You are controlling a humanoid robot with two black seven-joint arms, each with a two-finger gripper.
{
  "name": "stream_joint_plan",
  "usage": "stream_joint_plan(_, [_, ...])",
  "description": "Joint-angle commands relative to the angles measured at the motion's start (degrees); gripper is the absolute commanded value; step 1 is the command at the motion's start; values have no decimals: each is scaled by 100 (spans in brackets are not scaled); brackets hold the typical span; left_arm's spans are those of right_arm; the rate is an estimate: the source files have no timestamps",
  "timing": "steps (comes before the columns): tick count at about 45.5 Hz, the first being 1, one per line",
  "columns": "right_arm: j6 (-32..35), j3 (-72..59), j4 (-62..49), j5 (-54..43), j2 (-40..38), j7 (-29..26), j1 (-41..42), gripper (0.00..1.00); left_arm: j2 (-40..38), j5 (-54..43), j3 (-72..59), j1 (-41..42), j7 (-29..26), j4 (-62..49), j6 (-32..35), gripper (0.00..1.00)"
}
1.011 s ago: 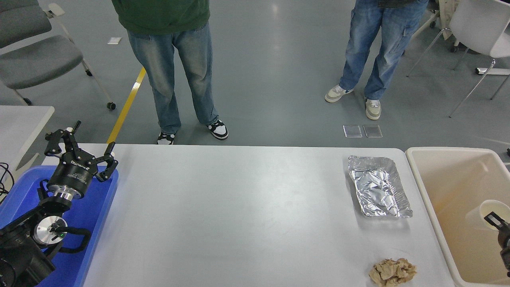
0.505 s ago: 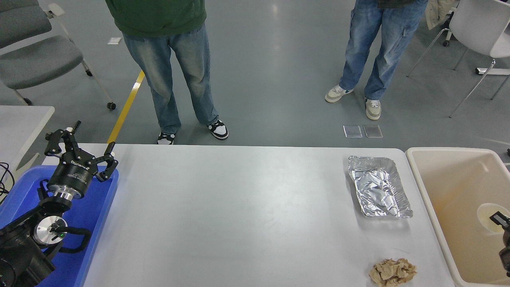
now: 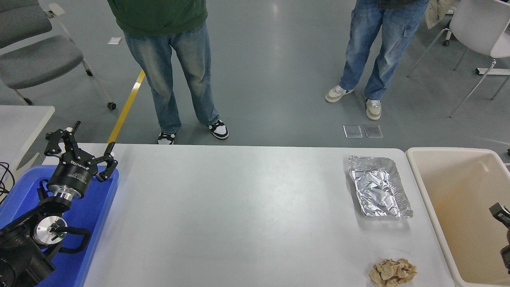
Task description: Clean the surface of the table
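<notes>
The table surface (image 3: 239,207) is a wide white-grey top filling the middle of the view. On its right part lie a crumpled foil tray (image 3: 378,191) and, near the front edge, a ball of crumpled brown paper (image 3: 392,272). My right gripper (image 3: 503,231) shows only partly at the right edge, open over the beige bin (image 3: 414,159), with nothing in it. My left gripper (image 3: 85,143) stands open and parked at the lower left above the blue tray (image 3: 95,207).
Two people stand at the table's far side, one near the left (image 3: 179,79), one near the right (image 3: 374,52). A corner of a smaller white table (image 3: 20,119) shows at the left. Chairs stand at the back left and back right.
A white cup beside my right gripper dropped into the beige bin and is now out of sight. The right gripper shifted slightly up and right. The left arm stayed still.
</notes>
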Motion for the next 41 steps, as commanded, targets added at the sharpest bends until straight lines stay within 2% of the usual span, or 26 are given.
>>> stream_joint_plan(1, [-2, 23, -9, 157, -42, -1, 77, 100, 5, 0, 1, 4, -9, 1, 8, 100])
stream_joint_plan(10, [-20, 102, 122, 605, -77, -1, 217, 100, 5, 0, 1, 4, -9, 1, 17, 100])
stream_joint_plan(15, [15, 1715, 2069, 1010, -1103, 8, 419, 100, 5, 0, 1, 4, -8, 1, 17, 100])
stream_joint_plan(20, [374, 3404, 4478, 1045, -2177, 69, -97, 100, -4, 0, 1, 4, -9, 1, 17, 100])
stream_joint_plan(25, [1191, 4548, 5509, 1054, -2512, 367, -679, 100, 5, 0, 1, 4, -9, 1, 17, 100])
stream_joint_plan(30, [2106, 5006, 5818, 1063, -2670, 579, -811, 100, 5, 0, 1, 4, -9, 1, 17, 100])
stream_joint_plan(37, [2177, 5086, 5827, 1185, -2749, 553, -785, 100, -4, 0, 1, 4, -9, 1, 17, 100])
stream_joint_plan(41, [2221, 5086, 5889, 1782, -2767, 561, -820, 100, -4, 0, 1, 4, 0, 1, 17, 100])
